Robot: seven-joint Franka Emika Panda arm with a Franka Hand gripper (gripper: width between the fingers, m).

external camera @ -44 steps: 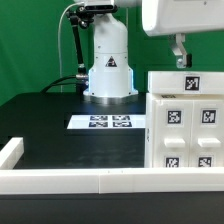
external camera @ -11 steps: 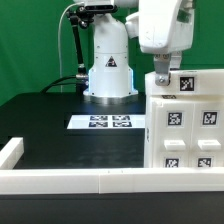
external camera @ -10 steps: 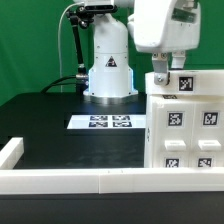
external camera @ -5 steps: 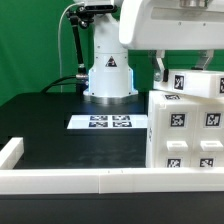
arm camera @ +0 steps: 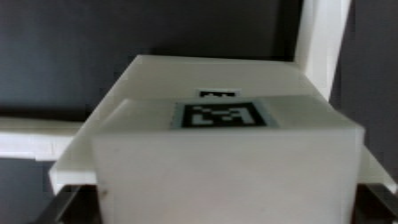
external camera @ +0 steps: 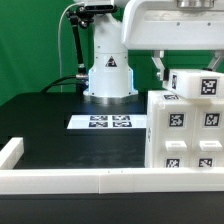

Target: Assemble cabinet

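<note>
1. The robot's two-finger gripper [external camera: 190, 78] is clamped wide around a white rectangular plastic panel [external camera: 196, 84] bearing a black-and-white square tag, holding it level and turned; one dark finger [external camera: 159, 68] shows on the side toward the exterior view's left.
2. The wrist view fills with that same held white panel [arm camera: 210, 140], tag facing the camera, and a dark fingertip [arm camera: 59, 205] peeks in at each lower corner. The jaws stand well apart here.
3. The exterior view adds what the wrist camera misses: the panel rests on the top of the large white plastic cabinet body [external camera: 186, 135], standing at the exterior view's right on the black table [external camera: 50, 115].
4. Further out, the flat white marker board [external camera: 108, 123] lies near the arm's white base [external camera: 108, 70].
5. A white rail [external camera: 70, 180] borders the table's near edge.
</note>
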